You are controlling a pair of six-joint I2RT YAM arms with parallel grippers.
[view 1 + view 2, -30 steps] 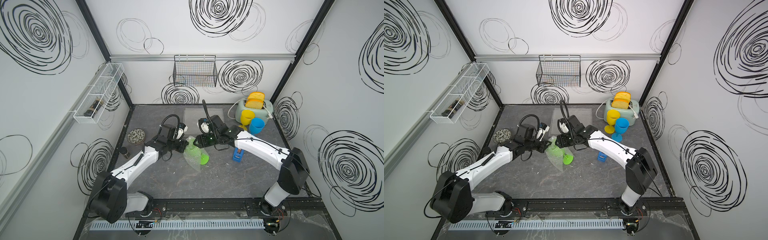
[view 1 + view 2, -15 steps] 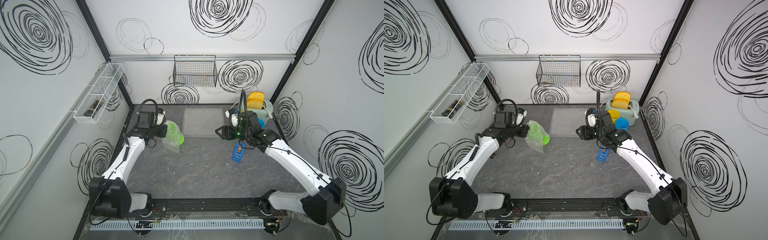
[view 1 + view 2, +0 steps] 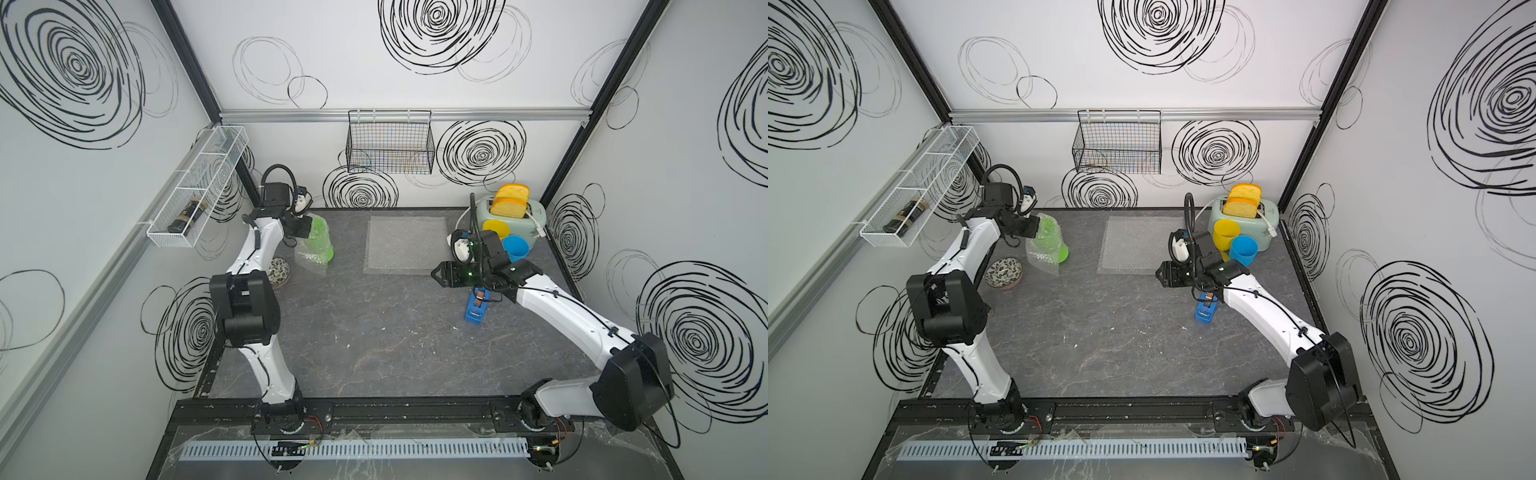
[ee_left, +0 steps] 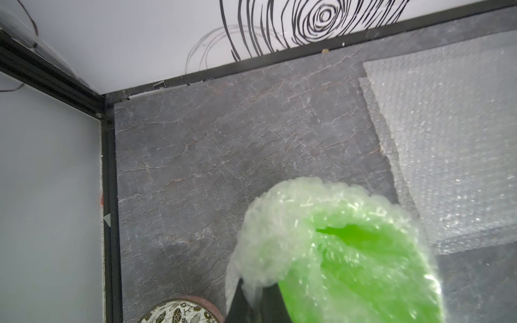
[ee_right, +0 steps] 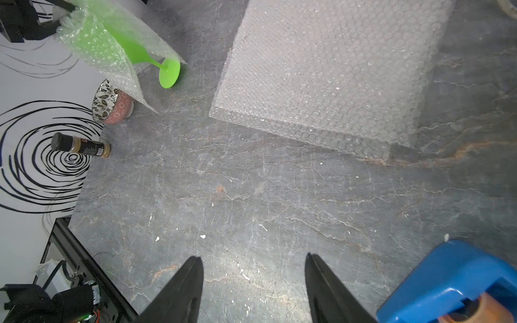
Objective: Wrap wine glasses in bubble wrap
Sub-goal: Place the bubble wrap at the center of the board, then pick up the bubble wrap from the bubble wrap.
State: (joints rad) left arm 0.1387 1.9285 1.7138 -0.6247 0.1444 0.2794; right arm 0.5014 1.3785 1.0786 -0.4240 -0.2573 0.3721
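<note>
Arms sit well apart on my feed. The left arm (image 3: 259, 245) is folded back toward the rear left corner, and the left fingers (image 4: 270, 306) are pinched tight on the bubble wrap (image 3: 309, 259) at the rim of the lime green goblet (image 3: 320, 232). That goblet hangs tilted, cup up at the fingers and bare foot (image 5: 169, 72) low by the table (image 3: 374, 332). I cannot tell whether the foot touches. The wrap sleeves the cup and trails loose past the stem.

The right arm (image 3: 561, 307) stretches in from the right side. The right fingers (image 5: 181, 293) are spread wide, holding nothing, above bare table just beside the blue tape dispenser (image 3: 476, 307).

A toaster (image 3: 534, 216) in the rear right corner holds two toast slices (image 3: 509, 201), with the yellow goblet (image 3: 496, 230) and blue goblet (image 3: 515, 248) upright just in front of it. The white wire shelf (image 3: 199, 187) on the left wall carries a dark jar (image 3: 185, 216) in its nearest compartment. A patterned bowl (image 3: 280, 270) sits by the left edge below the hanging wrap, and I cannot see into it.

A spare sheet (image 3: 405, 245) lies flat at the rear centre, its near edge between the two sets of fingers. A broad stretch of grey table runs from it to the front rail (image 3: 395, 411).
</note>
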